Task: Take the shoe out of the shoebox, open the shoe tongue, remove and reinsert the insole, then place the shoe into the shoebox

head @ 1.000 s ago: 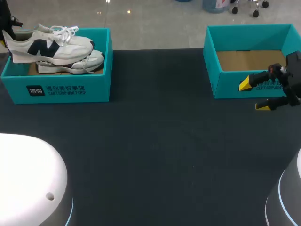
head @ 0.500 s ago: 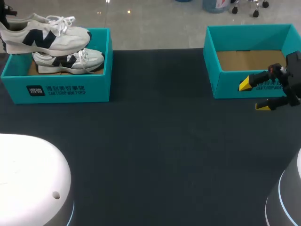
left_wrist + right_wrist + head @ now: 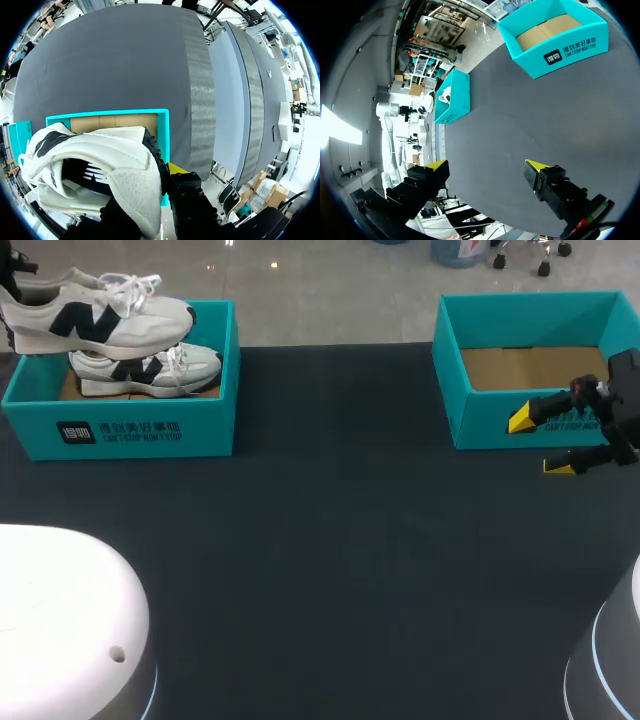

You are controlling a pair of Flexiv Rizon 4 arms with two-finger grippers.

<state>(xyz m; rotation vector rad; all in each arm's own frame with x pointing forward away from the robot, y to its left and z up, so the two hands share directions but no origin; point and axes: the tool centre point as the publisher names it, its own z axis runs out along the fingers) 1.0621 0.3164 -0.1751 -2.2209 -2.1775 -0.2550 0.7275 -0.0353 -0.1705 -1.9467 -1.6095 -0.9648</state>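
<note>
Far left, the left gripper (image 3: pixel 152 195) has the shoe (image 3: pixel 100 320) by the heel. In the wrist view the heel fills the gap between the fingers. Only one yellow tip peeks out beside it and the other finger is hidden behind the heel, but the shoe is up in the air, so the jaws are pinching it. The shoe is white with a dark logo on the side. It sits roughly level with the toe pointing right, above the left and back part of the left box (image 3: pixel 130 430), clear of the rim.

That box is teal with a cardboard floor. A second shoe (image 3: pixel 150 372) lies inside it on its sole, toe also pointing right, right under the lifted one.

The middle is just the dark table (image 3: pixel 330 540).

Over on the right is the right box (image 3: pixel 470 425), also teal, and all you can see inside is its cardboard bottom. The right gripper (image 3: pixel 540 443) is in front of its front wall near the table's right edge, with the jaws spread wide and nothing between them. In the head view one yellow tip overlaps the box wall and the other is over the table. Whether it touches the box, can't tell.
</note>
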